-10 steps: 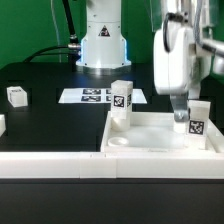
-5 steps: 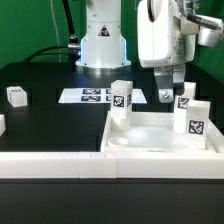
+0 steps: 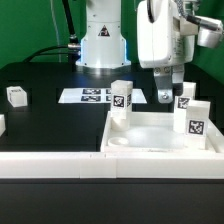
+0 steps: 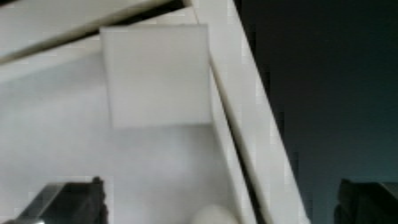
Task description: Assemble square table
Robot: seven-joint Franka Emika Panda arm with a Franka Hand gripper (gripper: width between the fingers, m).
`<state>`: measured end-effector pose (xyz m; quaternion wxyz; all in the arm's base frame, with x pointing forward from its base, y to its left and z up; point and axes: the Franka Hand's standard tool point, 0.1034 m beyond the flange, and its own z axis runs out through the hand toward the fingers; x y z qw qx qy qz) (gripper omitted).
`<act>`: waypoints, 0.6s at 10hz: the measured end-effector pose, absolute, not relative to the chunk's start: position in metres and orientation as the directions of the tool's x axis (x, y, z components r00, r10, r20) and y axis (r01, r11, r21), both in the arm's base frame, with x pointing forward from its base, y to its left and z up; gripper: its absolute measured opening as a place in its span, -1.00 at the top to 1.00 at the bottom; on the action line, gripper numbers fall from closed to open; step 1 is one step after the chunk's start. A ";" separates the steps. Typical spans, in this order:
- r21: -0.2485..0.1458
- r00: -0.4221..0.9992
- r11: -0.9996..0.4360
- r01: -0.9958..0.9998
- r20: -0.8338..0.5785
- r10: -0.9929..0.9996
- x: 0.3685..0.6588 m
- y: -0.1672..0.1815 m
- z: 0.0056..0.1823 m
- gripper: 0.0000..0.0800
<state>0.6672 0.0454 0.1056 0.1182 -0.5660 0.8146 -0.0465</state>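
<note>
Hovering above the slab's (image 3: 160,132) far edge, our claw (image 3: 171,93) hangs with fingers apart, gripping nothing. Three legs stand upright in the slab: one (image 3: 121,98) toward the exterior view's left, two (image 3: 194,120) just below-right of the claw. Another leg (image 3: 16,95) lies loose on the tabletop (image 3: 50,125), possibly on its side.

The square table slab (image 3: 160,135) is lying flat at the near right of the scene, its raised rim facing up. Three tagged white legs are standing upright in its corner sockets (image 3: 121,98) (image 3: 185,95) (image 3: 195,118), and a fourth leg (image 3: 16,96) is lying far off at the exterior view's left.
</note>
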 end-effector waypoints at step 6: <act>-0.254 -0.054 0.072 -0.964 -0.075 -0.996 0.634 0.016 0.127 -0.62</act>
